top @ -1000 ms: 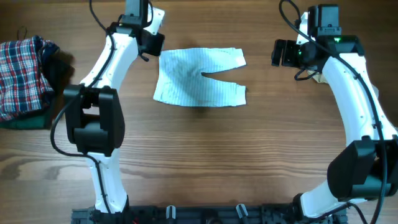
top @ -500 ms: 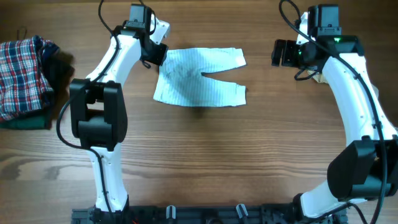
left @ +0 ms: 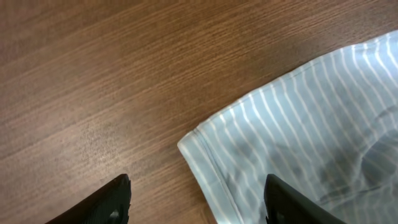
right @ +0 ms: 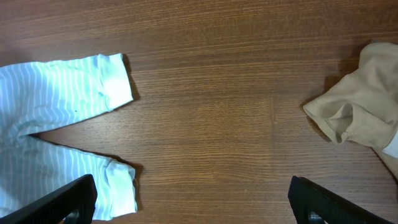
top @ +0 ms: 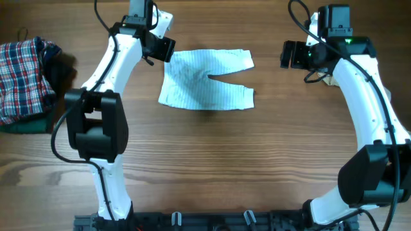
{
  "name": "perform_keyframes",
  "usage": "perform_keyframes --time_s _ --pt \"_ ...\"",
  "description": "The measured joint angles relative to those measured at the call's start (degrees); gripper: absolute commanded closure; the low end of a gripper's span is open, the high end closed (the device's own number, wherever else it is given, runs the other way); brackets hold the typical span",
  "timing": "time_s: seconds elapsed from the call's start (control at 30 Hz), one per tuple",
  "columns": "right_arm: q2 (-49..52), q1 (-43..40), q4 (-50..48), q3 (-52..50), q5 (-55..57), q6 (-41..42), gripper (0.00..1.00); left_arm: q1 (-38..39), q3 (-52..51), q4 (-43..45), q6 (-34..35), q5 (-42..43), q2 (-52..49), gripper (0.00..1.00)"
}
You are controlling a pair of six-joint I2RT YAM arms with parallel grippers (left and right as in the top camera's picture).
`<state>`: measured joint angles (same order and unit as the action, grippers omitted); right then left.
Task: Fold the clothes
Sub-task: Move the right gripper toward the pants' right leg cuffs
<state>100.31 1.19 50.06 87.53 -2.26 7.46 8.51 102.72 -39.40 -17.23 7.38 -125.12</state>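
- since the left wrist view shows both fingertips of my left gripper (left: 196,199) set well apart with nothing pinched between them, i read its jaws as open; they hang above the hemmed waist corner of the striped garment (left: 311,124).
- my right gripper (right: 193,200) has its jaws spread wide and empty. it sits over bare table (right: 217,37), between the striped garment's white cuffs (right: 115,84) and a crumpled tan garment (right: 360,99).
- location: the striped garment lies flat on the far middle of the table. its waist is toward the left arm, and both legs point toward the right arm with the cuffs apart.
- other clothes: a plaid garment (top: 22,70) is bunched on top of dark green ones (top: 29,125) at the left edge, close beside the left arm's elbow.
- handling, as i judge it: thin, light, limp knit. it will not hold a shape, it will drape from any pinch point, and it will probably slide easily on the wood. it is not fragile.
- where to take hold: the waist hem corners with the left arm and a cuff with the right. these edges look thicker and give the jaws something to bite.
- caution: the legs are two layers, so a shallow pinch may lift only the top one. i would close low, against the table.
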Motion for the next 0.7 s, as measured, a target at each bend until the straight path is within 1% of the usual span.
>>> perform_keyframes --time_s 0.07,0.13,0.33,0.4,0.57,0.7 --pt "0.0 0.0 -0.04 0.0 0.0 -0.02 0.0 0.0 0.0 2.29 -0.59 0.0 -1.01 0.34" --pt "0.0 0.0 -2.38 -0.04 0.0 -0.02 0.0 0.0 0.0 4.24 -0.83 0.0 -2.45 0.34" --pt "0.0 0.0 -5.44 -0.04 0.0 0.0 0.0 0.0 0.0 5.79 -0.98 0.0 -7.23 0.34" --pt "0.0 0.0 -5.46 -0.04 0.0 0.0 0.0 0.0 0.0 6.21 -1.62 0.02 -8.24 0.35" --pt "0.0 0.0 -3.28 -0.04 -0.04 0.0 0.0 0.0 0.0 6.4 -2.27 0.02 -9.03 0.41" --pt "0.0 0.0 -2.54 -0.04 -0.81 0.0 0.01 0.0 0.0 6.47 -2.43 1.18 -9.05 0.41"
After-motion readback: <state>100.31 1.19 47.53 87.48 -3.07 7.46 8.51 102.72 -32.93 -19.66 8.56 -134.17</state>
